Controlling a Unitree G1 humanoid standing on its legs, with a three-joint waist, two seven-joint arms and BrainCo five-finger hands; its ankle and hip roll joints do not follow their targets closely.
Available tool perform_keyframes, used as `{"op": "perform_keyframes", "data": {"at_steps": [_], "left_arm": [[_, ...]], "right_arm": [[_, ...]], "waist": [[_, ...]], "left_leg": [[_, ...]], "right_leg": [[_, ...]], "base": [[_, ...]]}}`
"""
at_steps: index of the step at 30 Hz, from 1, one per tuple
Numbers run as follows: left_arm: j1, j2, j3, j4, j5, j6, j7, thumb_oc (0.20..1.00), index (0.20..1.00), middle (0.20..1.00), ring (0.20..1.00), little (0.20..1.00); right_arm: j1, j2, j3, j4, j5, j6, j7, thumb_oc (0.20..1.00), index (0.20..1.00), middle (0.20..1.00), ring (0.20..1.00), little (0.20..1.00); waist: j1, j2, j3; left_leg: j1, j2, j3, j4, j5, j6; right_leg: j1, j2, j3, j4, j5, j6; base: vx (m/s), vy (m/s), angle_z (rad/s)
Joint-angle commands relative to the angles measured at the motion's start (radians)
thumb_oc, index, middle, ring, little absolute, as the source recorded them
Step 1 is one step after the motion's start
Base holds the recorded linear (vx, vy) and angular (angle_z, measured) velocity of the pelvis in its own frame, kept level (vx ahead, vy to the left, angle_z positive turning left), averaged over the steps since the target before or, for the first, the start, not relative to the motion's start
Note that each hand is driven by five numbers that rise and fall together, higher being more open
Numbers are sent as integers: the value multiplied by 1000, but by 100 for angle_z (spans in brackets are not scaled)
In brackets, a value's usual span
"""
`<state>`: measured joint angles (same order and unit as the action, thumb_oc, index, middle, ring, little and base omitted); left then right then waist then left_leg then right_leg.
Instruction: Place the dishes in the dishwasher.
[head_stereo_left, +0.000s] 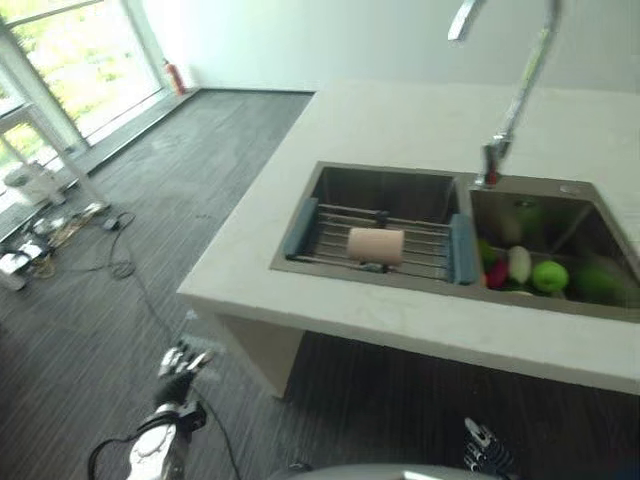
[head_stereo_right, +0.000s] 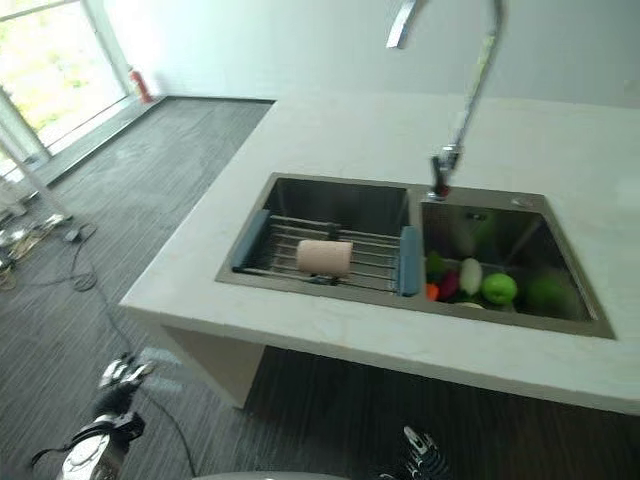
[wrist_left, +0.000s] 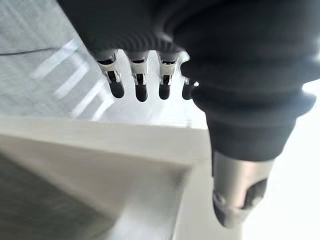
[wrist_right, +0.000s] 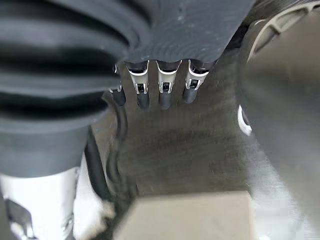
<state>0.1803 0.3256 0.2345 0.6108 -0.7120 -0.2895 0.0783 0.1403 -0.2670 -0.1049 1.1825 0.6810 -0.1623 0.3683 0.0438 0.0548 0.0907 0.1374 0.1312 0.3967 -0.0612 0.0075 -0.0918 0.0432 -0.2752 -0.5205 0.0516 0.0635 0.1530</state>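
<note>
Hands (head_stereo_left: 178, 372) low, perhaps cup (head_stereo_left: 375, 245) beyond.

A pale counter (head_stereo_left: 420, 130) holds a double sink (head_stereo_left: 455, 235). In the left basin a rack (head_stereo_left: 375, 240) carries a pink cup (head_stereo_left: 375, 245) lying on its side. The right basin holds green fruit (head_stereo_left: 550, 276). The left hand (head_stereo_left: 178, 375) hangs low over the floor (head_stereo_left: 150, 230), fingers relaxed.
</note>
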Motion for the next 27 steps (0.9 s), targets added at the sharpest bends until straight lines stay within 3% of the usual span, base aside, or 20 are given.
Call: {"op": "perform_keyframes", "data": {"at_steps": [1, 5, 8, 10, 11, 13, 15, 17, 18, 21, 26, 27], "left_arm": [[-92, 72, 138, -150, -145, -97, 85, 1000, 1000, 1000, 1000, 1000], [-102, 60, 171, -261, -107, -127, 194, 1000, 1000, 1000, 1000, 1000], [-137, 34, 189, -365, -44, -167, 341, 1000, 1000, 1000, 1000, 1000], [-147, 8, 197, -390, -29, -214, 426, 1000, 1000, 1000, 1000, 1000], [-145, -12, 216, -397, 12, -268, 504, 1000, 1000, 1000, 1000, 1000], [-148, -16, 234, -399, 49, -290, 551, 1000, 1000, 1000, 1000, 1000], [-157, -3, 259, -384, 100, -318, 590, 1000, 1000, 1000, 1000, 1000], [-160, 6, 266, -366, 178, -326, 586, 1000, 1000, 1000, 1000, 1000], [-152, 35, 264, -379, 225, -299, 516, 1000, 1000, 1000, 1000, 1000], [-142, 152, 240, -430, 350, -216, 436, 1000, 1000, 1000, 1000, 1000], [-144, 223, 220, -471, 460, -160, 395, 1000, 1000, 1000, 1000, 1000], [-151, 264, 199, -501, 523, -144, 385, 1000, 1000, 1000, 1000, 1000]], "right_arm": [[-19, 30, -62, 7, 94, -12, -10, 1000, 1000, 1000, 1000, 1000], [5, 21, -102, 53, 104, -2, 2, 1000, 1000, 1000, 1000, 1000], [8, 27, -95, 72, 141, 2, 4, 1000, 1000, 1000, 1000, 1000], [-2, 22, -89, 78, 120, 11, 13, 1000, 1000, 1000, 1000, 1000], [-16, 12, -70, 70, 103, 8, 14, 1000, 1000, 1000, 1000, 1000], [-22, 9, -65, 62, 115, 2, 10, 1000, 1000, 1000, 1000, 1000], [-37, -4, -66, 60, 150, -6, 9, 1000, 1000, 1000, 1000, 1000], [-52, -5, -77, 60, 144, -3, -14, 1000, 1000, 1000, 1000, 1000], [-41, 3, -87, 57, 156, -4, -15, 1000, 1000, 1000, 1000, 1000], [-10, 25, -94, 67, 109, -29, 6, 1000, 1000, 1000, 1000, 1000], [8, 43, -67, 47, 87, -29, -1, 1000, 1000, 1000, 1000, 1000], [10, 39, -61, 57, 66, -27, 5, 1000, 1000, 1000, 1000, 1000]], "waist": [[1, -41, 13], [-6, -40, -1], [-16, -44, -13], [-22, -66, -7], [-5, -78, 14], [6, -73, 25], [41, -51, 36], [33, -34, 27], [31, -22, 22], [35, -2, -1], [27, 6, -16], [26, 7, -19]], "left_leg": [[-31, -8, -80, 85, -97, 22], [-24, 22, -84, 69, -74, -3], [-33, 50, -107, 74, -55, -33], [-82, 64, -140, 203, -80, -42], [-163, 33, -241, 353, -82, -41], [-189, 10, -269, 322, -78, -36], [-243, 7, -294, 199, -8, -55], [-190, 12, -283, 110, 10, -54], [-161, 0, -291, 67, 16, -49], [-111, 3, -264, -8, 28, -54], [-84, -3, -262, -13, 9, -41], [-73, 8, -234, -14, 4, -41]], "right_leg": [[19, -44, 125, 6, -55, 66], [47, -1, 116, -25, -79, 51], [69, 54, 138, -60, -101, 16], [60, 68, 177, -55, -106, -16], [50, 85, 216, -42, -110, -40], [48, 96, 226, -33, -117, -42], [74, 106, 229, -39, -145, -32], [70, 98, 216, -38, -150, -27], [71, 95, 216, -37, -154, -24], [95, 76, 169, -60, -142, -1], [99, 68, 163, -71, -131, 11], [101, 55, 147, -78, -118, 23]], "base": [[62, -207, -3], [46, -194, -3], [19, -226, 1], [-15, -225, 35], [-16, -140, 42], [1, 42, -19], [45, 169, -12], [91, 201, -3], [100, 149, -33], [135, 111, -5], [65, 43, 7], [19, 13, -9]]}}
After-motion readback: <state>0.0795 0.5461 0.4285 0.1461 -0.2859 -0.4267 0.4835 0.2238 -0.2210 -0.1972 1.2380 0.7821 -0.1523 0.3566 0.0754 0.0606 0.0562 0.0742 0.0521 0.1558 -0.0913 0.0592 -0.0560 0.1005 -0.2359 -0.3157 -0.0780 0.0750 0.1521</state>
